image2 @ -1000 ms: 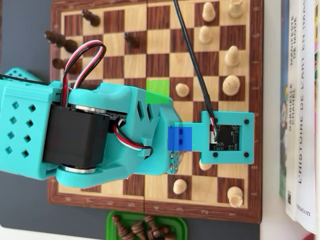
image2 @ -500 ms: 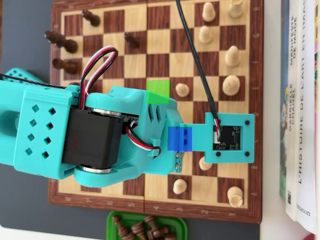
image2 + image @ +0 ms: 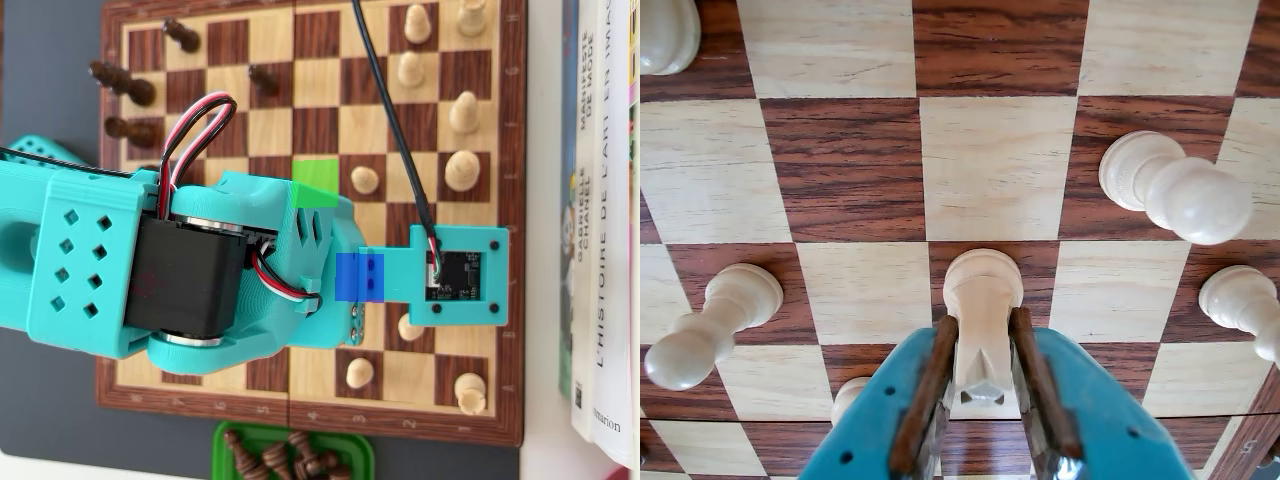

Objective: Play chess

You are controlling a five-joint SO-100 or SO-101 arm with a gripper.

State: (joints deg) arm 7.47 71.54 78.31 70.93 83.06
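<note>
In the wrist view my gripper point(image 3: 980, 335) is shut on a white chess piece point(image 3: 982, 300). Its brown-padded fingers point(image 3: 930, 385) press on both sides of the piece's body, and its round base points at a dark square of the chessboard point(image 3: 995, 165). Whether the base touches the board I cannot tell. In the overhead view the teal arm point(image 3: 250, 260) lies across the chessboard point(image 3: 316, 130) and hides the jaws and the held piece. A green patch point(image 3: 316, 182) and a blue patch point(image 3: 360, 276) mark two squares.
White pawns stand close by: one left point(image 3: 715, 320), two right point(image 3: 1175, 190) point(image 3: 1240, 300). Overhead, white pieces point(image 3: 462, 170) fill the board's right side and dark pieces point(image 3: 125, 82) its upper left. A green tray point(image 3: 225, 440) holds captured dark pieces. Books point(image 3: 600, 200) lie along the right.
The arm shifted a little to the right over the board a second ago. It has stayed still over the last half second.
</note>
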